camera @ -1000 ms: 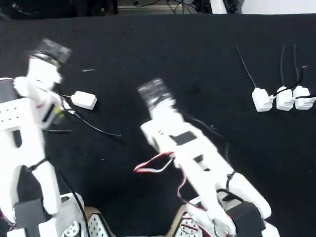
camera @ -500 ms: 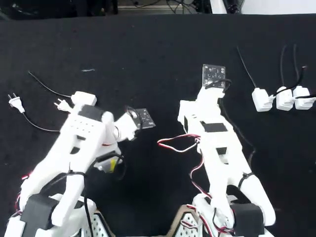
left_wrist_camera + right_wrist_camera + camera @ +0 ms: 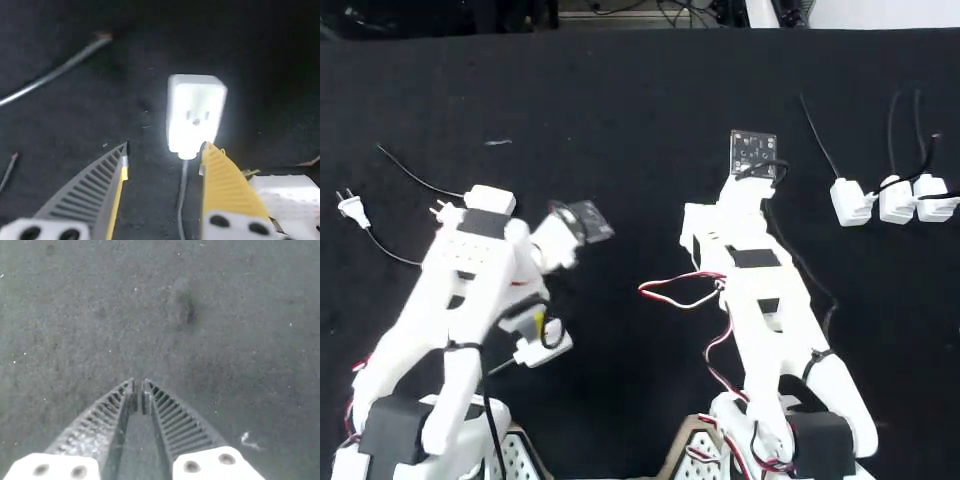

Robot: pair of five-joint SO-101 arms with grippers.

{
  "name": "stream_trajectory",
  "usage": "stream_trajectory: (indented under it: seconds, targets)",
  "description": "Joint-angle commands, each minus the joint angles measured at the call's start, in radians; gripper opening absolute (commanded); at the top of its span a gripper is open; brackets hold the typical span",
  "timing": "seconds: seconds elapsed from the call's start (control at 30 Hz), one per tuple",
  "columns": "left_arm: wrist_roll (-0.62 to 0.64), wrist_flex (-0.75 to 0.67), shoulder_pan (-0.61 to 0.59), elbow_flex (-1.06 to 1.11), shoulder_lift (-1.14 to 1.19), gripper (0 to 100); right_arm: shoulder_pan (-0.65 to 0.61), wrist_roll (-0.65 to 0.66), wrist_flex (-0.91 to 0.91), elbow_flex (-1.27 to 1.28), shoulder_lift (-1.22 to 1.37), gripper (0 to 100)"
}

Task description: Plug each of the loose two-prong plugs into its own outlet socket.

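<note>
Loose two-prong plug (image 3: pixel 350 207) lies near the left edge of the black table (image 3: pixel 640 90) on a black cord. A second plug (image 3: pixel 442 210) lies just beside a white outlet socket (image 3: pixel 490 199), which the left arm partly covers. Three more sockets (image 3: pixel 897 198), each with a cord, sit in a row close together at the far right.

Change. One second ago the left arm stood over the left edge and hid both plugs. It has since swung inward, exposing them, and in the last half second its wrist has drawn back slightly toward the outlet socket. The right arm has swung rightward to the centre and has held there for the last half second. Neither plug is gripped, so the plugging on this side reads as not yet begun.

Views compared. The left wrist view shows what the arm conceals in the high view: the left gripper (image 3: pixel 165 149) with fingers spread, holding nothing. A socket face (image 3: pixel 195 112) lies just beyond its tips, and a cord runs back between them. This is not the outlet socket beside the second plug but the small white block (image 3: pixel 535 350) under the wrist. The right wrist view shows the right gripper (image 3: pixel 138 392) pressed together over bare cloth.
</note>
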Motion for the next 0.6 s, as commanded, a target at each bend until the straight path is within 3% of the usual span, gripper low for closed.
stream_trajectory:
  seconds: [0.0, 0.2, 0.4, 0.57]
  targets:
    - [0.003, 0.071, -0.053, -0.061, -0.031, 23, 0.015, -0.008, -0.025, -0.054, 0.004, 1.2]
    - [0.009, 0.176, 0.088, 0.042, -0.032, 23, 0.014, -0.008, -0.028, -0.054, 0.004, 1.2]
    - [0.011, -0.087, 0.094, 0.176, -0.025, 14, -0.029, -0.008, -0.023, -0.05, 0.005, 1.2]
    - [0.078, -0.215, 0.031, 0.202, -0.021, 14, -0.064, -0.006, -0.029, -0.033, 0.005, 1.2]
